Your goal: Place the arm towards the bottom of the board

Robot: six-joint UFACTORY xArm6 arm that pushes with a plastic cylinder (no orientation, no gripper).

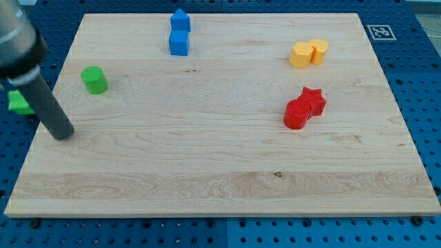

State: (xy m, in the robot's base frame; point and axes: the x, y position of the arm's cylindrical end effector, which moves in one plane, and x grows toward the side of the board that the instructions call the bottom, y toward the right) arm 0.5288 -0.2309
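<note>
Pale wooden counter [220, 186] carries seven blocks.

Dark rod, my tip [63, 135] at view's left edge (no jaws; grips nothing), below green cylinder [94, 80], beside second green block [18, 103], shape hidden.

Touching pairs:
- two blue [180, 32]
- two yellow [309, 53]
- red cylinder [297, 114], red star [313, 100]

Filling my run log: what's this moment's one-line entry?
tip: left edge, mid-height | nearest: second green block, apart | bottom of board: not reached
</note>
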